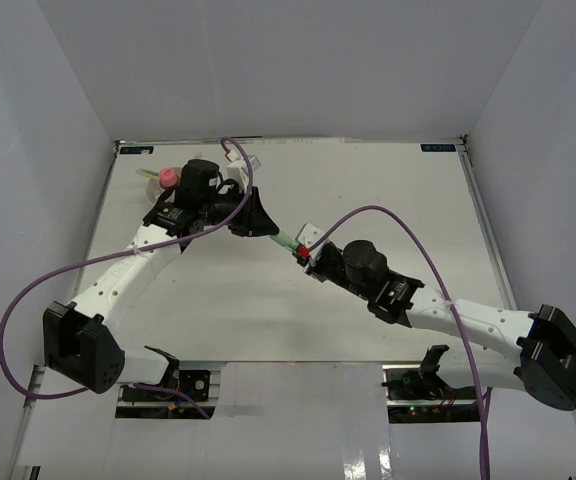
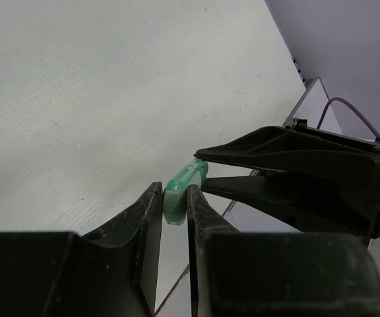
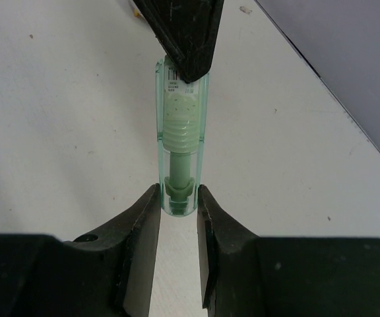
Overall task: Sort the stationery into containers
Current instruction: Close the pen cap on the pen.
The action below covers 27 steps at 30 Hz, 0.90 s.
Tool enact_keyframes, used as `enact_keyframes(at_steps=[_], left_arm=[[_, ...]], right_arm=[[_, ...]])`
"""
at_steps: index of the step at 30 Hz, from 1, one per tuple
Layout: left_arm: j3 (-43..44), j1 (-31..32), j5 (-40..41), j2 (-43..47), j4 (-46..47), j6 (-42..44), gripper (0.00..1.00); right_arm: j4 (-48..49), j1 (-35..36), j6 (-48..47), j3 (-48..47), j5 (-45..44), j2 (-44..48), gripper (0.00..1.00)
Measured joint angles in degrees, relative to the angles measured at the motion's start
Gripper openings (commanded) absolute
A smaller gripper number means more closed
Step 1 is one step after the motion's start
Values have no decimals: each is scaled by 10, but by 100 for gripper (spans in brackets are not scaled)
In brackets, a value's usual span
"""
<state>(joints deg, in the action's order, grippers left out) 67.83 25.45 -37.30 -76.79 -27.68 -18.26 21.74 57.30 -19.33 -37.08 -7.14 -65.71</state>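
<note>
A pale green marker with a clear cap is held off the white table between both grippers. My left gripper is shut on its pale green end; the left wrist view shows the gripper and the marker. My right gripper is shut on the clear cap end; the right wrist view shows the gripper and the marker. The two grippers face each other along the marker. The white organiser cup is partly hidden behind my left arm.
A pink item and a pale thin thing lie at the far left, behind my left wrist. Purple cables loop over both arms. The table is walled by white panels on three sides.
</note>
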Motion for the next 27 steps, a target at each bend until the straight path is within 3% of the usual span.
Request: enact_keyframes(at_steps=[27], left_arm=[[-23,7,24,-16,75,-22,32]], right_arm=[[-56,-20,-20,-43,-13,-19,20]])
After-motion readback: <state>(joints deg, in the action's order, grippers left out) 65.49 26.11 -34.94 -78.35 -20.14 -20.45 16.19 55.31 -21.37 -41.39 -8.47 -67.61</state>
